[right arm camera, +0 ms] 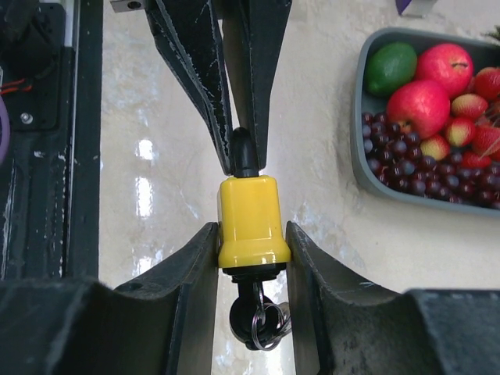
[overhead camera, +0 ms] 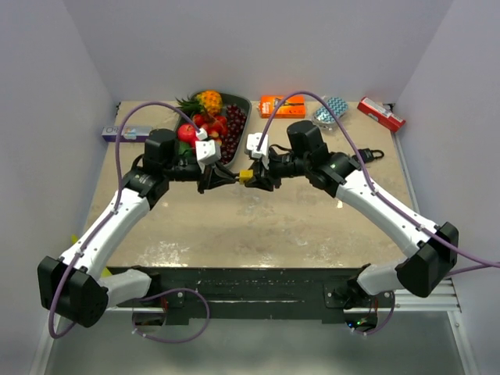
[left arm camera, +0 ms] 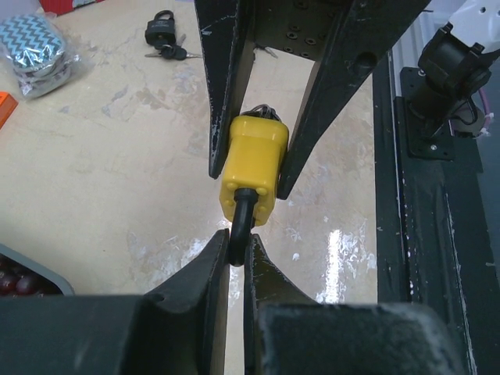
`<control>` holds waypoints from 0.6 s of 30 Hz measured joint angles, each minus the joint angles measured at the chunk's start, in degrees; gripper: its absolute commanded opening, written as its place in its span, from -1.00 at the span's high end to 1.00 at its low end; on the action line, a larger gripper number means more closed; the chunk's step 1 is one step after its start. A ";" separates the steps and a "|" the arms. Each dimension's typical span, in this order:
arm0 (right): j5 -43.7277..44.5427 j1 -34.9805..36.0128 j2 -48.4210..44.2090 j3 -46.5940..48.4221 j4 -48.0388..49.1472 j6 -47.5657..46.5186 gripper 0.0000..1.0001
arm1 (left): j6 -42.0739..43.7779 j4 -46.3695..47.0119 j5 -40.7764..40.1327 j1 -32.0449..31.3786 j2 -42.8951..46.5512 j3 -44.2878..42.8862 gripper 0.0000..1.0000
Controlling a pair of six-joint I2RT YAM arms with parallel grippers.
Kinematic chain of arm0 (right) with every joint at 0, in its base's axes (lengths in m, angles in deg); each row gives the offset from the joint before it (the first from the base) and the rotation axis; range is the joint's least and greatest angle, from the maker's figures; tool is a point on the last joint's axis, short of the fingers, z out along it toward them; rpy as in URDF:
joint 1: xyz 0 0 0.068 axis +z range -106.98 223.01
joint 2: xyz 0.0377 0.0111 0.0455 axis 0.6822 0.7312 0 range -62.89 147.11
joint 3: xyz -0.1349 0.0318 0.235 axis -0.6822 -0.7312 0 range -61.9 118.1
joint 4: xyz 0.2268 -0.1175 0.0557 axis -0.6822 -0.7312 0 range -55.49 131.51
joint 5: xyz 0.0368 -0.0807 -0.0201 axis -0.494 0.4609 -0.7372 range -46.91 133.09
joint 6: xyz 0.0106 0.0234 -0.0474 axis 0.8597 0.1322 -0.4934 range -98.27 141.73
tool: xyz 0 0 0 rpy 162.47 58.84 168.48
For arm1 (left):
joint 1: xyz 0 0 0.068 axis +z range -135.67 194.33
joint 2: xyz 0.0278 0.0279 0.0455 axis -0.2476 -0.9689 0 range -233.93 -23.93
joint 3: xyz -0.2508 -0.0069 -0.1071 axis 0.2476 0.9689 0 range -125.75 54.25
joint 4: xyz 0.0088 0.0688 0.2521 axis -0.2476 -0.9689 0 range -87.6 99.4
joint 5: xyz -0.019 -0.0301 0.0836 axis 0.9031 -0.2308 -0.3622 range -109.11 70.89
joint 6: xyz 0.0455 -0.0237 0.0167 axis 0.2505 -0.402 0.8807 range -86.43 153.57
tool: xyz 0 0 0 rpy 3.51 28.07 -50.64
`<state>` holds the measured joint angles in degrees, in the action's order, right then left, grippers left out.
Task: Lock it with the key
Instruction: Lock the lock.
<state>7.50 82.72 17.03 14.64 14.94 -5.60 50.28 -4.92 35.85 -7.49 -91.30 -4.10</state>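
Above the middle of the tabletop (overhead camera: 234, 234), clear of its surface, the two arms are holding a yellow padlock (overhead camera: 245, 176) between them. The left tool (left arm camera: 234, 254) is pinching the black shackle (left arm camera: 240, 215), its fingers pressed together on the bar. The right tool (right arm camera: 251, 242) is clamping the yellow body from both sides. Under the body a black-headed key (right arm camera: 250, 312) is sitting in the keyhole, and a key ring (right arm camera: 269, 328) is dangling from it.

So picking up the padlock and getting the key in are looking done. The shackle is running into the top of the body, but only edge-on, so I cannot tell whether it is fully seated. Nor is the key's angle showing whether it is turned. Neither tool is gripping the key, so the turn itself is probably what is left, and after that the key would be coming out.

Farther back, a black padlock (overhead camera: 375, 154) with its own keys is lying untouched, and a fruit tray (overhead camera: 244, 105) is standing at the far edge.
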 measured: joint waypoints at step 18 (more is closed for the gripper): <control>16.31 -4.00 -0.02 -10.14 31.58 31.36 1.00 | -52.33 27.56 -7.37 14.93 -6.99 1.27 -0.82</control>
<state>23.80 78.72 17.01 4.50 46.52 25.76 -2.05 22.64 28.48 7.44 -98.29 -2.83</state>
